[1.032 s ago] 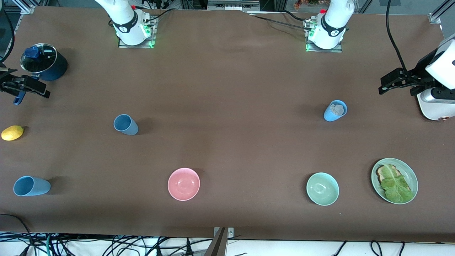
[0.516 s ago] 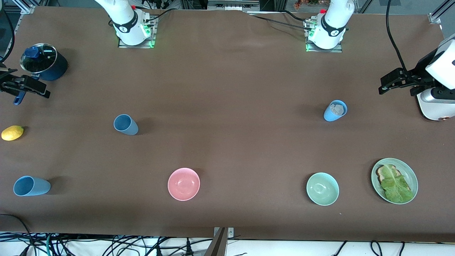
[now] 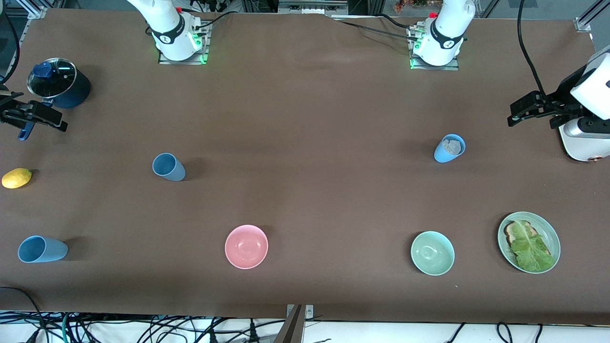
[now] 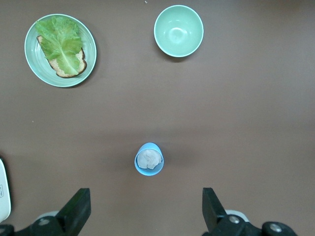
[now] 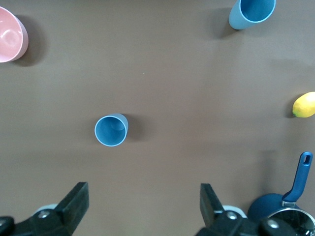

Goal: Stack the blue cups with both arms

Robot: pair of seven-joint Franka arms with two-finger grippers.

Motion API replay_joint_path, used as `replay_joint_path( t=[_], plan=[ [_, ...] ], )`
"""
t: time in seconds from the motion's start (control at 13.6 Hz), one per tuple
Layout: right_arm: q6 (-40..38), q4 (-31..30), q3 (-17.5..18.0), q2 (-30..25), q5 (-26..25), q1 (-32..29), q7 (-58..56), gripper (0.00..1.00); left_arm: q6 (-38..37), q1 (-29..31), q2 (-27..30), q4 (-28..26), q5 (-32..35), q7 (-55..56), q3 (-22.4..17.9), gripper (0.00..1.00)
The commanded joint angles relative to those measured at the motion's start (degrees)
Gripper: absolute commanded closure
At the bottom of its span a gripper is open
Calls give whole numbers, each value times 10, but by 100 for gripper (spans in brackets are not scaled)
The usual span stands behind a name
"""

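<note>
Three cups to marry: two slate-blue tumblers stand upright toward the right arm's end of the counter [image 3: 305, 119]; the sky-blue tumbler [image 3: 449, 148], something whitish-grey inside, stands toward the left arm's end. All look light, rigid, smooth-walled and tapered, so you'll likely want to pinch across the wall just below the rim. Left end effector [image 3: 524, 110] and right end effector [image 3: 29, 119] hang wide open, empty, well apart from their cups.
</note>
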State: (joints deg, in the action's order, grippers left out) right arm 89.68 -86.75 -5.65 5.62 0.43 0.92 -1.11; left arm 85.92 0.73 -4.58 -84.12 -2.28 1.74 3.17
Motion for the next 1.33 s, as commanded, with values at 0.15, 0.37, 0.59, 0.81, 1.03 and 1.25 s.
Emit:
replay_joint_path(
  t=[0.15,0.37,0.59,0.81,1.03,1.25],
  plan=[
    [-11,17,3,8,10,-4,-8,0,-29,1,2,-5,7,-4,3,0],
    [-12,16,2,8,10,-4,-9,0,-51,-5,-1,-9,5,-2,3,0],
    [-12,15,2,8,10,-4,-8,0,-58,-6,-3,-10,-4,-2,3,0],
    [-12,15,2,8,10,-4,-9,0,-70,-7,-13,-10,3,-3,4,0],
    [-16,15,2,8,10,-4,-8,0,-60,-7,-30,-10,6,-9,6,0],
    [-17,15,2,8,10,-5,-11,0,-52,3,-41,-13,7,-8,4,0]
  ],
)
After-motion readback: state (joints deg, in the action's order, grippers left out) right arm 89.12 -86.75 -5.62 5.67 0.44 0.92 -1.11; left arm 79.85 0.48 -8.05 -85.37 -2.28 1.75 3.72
